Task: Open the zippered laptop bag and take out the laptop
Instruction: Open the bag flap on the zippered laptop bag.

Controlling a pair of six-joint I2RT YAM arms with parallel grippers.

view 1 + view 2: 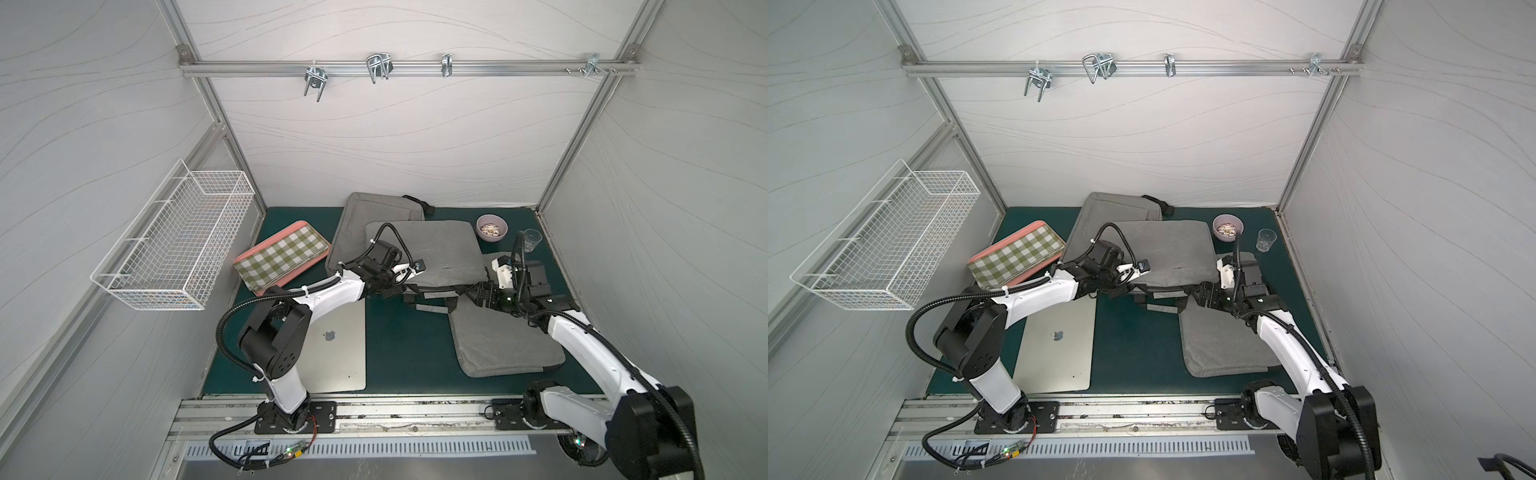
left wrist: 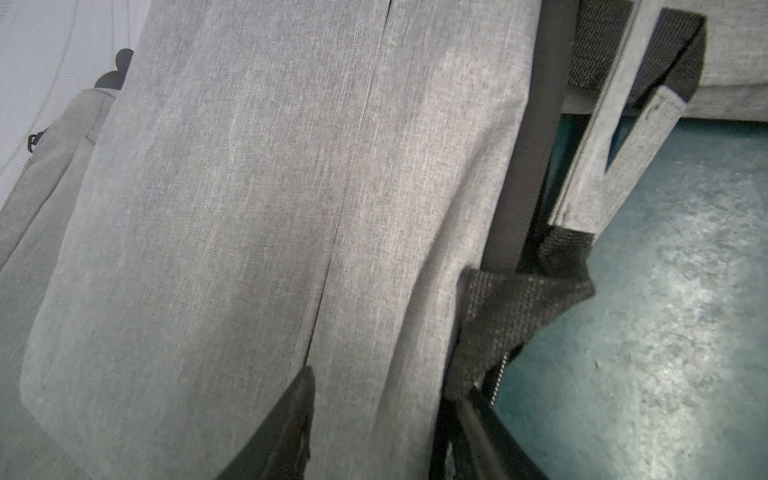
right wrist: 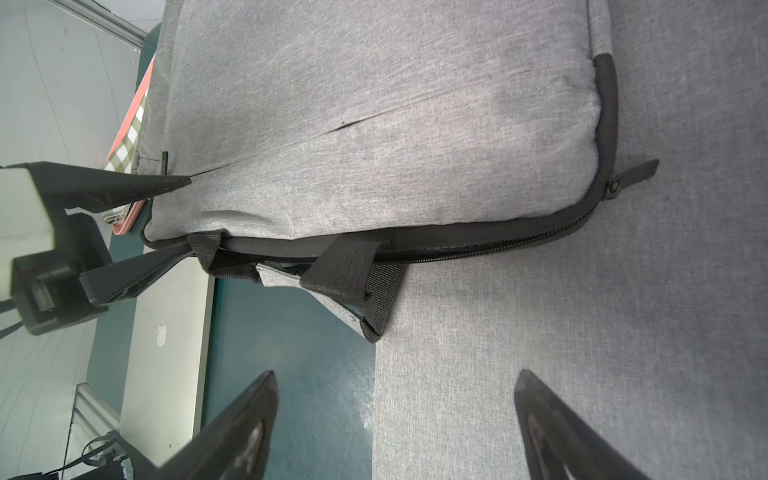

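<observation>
In a top view: white-and-black right arm (image 1: 582, 345) nearest the lens. Closed silver laptop (image 1: 345, 353) lies flat at the near edge of the green mat (image 1: 407, 353), outside the grey fabric zippered laptop bag (image 1: 432, 249) at mat centre.

Left wrist: left gripper (image 2: 388, 380) half spread astride the bag's near edge, beside black webbing handle (image 2: 511, 316); firm hold cannot be told.

Right wrist: right gripper (image 3: 397, 376) spread wide, empty, above second grey sleeve (image 3: 582, 332).
</observation>
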